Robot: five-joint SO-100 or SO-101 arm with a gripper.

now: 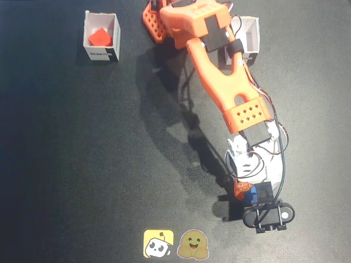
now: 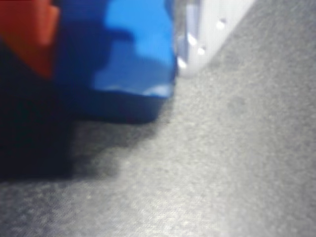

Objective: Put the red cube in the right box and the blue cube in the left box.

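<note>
We see the red cube (image 1: 100, 37) inside the white box (image 1: 102, 37) far left. Arm (image 1: 225, 90) reaches near right; gripper (image 1: 248, 192) closed around the blue cube (image 1: 253, 193) on the dark table (image 1: 82, 164). Second white box (image 1: 248, 38) far right, partly behind the arm.

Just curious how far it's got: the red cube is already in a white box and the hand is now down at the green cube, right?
Nearly. The cube at the hand is blue, not green; the wrist view shows it clearly. The red cube does sit in a white box, as the fixed view shows.
</note>
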